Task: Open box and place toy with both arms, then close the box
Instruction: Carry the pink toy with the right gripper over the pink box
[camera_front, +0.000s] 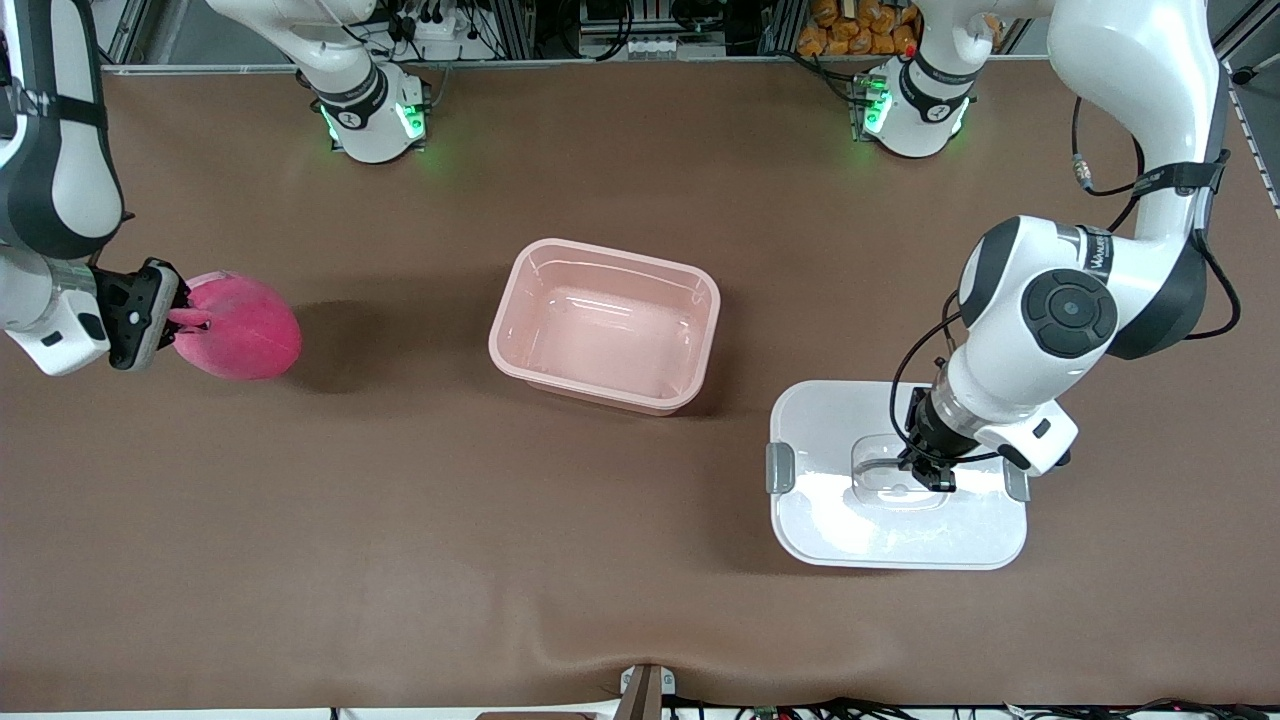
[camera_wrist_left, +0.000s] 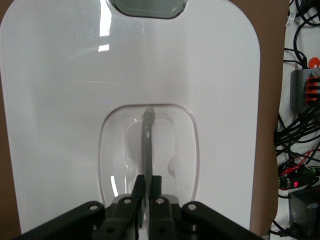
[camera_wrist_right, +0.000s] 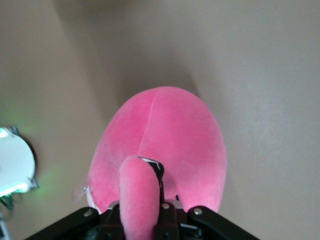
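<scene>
Opening looks done: the left claw is clenched on the flat white lid's handle above the bench. The right claw grips the round pink plush toy, apparently lifted, well apart from the open translucent pink tub; placing and closing remain.

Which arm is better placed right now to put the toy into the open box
The right arm. Its gripper is already shut on the toy, toward its own end of the table, and the box stands open mid-table. The left gripper is busy, shut on the lid's handle.
</scene>
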